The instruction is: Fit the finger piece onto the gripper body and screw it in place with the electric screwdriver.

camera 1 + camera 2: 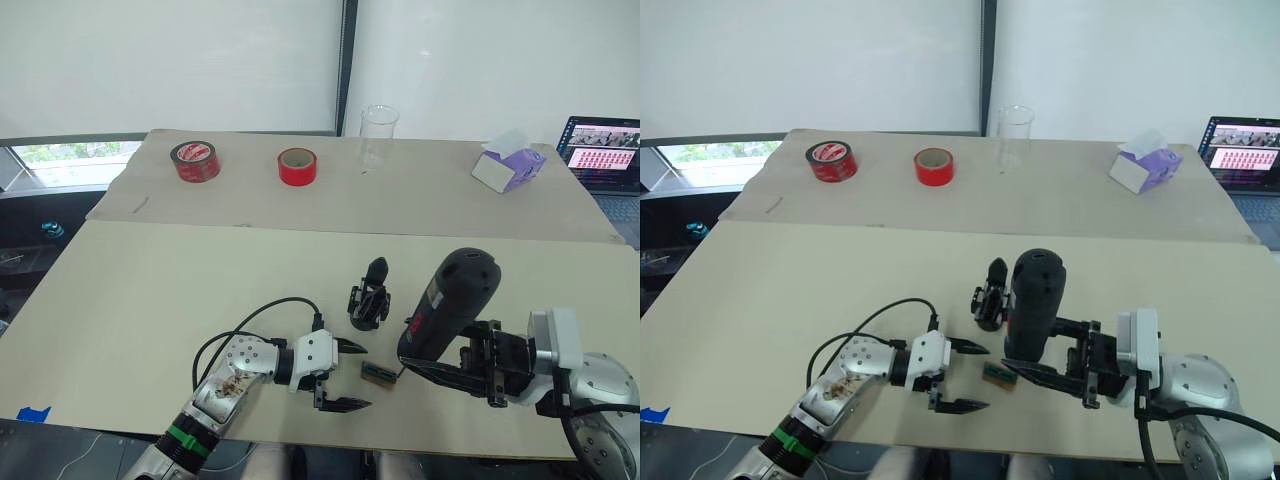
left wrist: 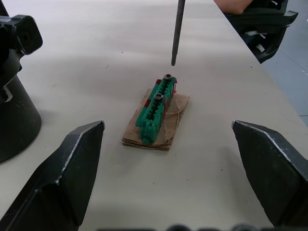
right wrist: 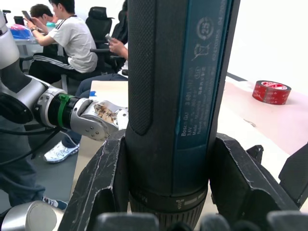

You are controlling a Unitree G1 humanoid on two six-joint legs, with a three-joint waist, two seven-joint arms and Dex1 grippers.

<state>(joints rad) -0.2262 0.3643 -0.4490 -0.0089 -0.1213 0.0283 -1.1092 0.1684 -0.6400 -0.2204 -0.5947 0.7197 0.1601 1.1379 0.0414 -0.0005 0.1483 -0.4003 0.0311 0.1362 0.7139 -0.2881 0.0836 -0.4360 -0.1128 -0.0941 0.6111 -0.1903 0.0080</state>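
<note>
The dark blue-black pen-shaped electric screwdriver [image 1: 447, 303] stood tilted, pinched between the right gripper's [image 1: 440, 372] two black fingers, its thin metal bit [image 2: 177, 32] hovering just above a screw head on the small green ridged block [image 2: 155, 111]. That block lay on a scrap of brown cardboard [image 2: 169, 126]. The small black blocky gripper body [image 1: 368, 295] stood just beyond the block, its pointed finger up. The left gripper [image 1: 347, 375] rested beside the block with its fingers spread wide apart, pinching nothing. Well beyond the block lay two red tape rolls [image 1: 297, 166], a clear plastic cup [image 1: 378, 138] and a purple tissue box [image 1: 508, 167].
</note>
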